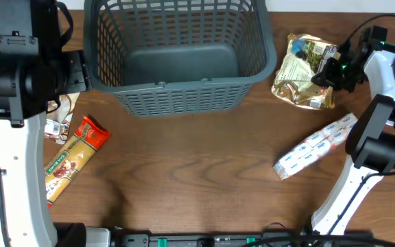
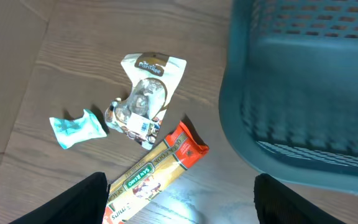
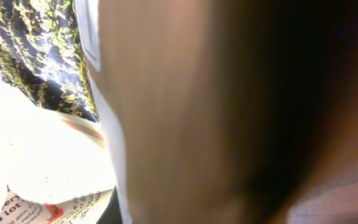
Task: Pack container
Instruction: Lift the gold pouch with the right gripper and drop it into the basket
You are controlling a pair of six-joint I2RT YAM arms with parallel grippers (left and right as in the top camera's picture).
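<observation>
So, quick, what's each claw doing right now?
Left gripper: open, holding nothing.
Right gripper: at the snack bag; open or shut cannot be told.

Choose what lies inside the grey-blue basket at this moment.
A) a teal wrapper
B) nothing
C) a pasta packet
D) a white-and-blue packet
B: the overhead view shows the grey-blue basket with its floor bare, while the pasta packet, the white-and-blue packet and the teal wrapper all lie outside it on the table.
</observation>
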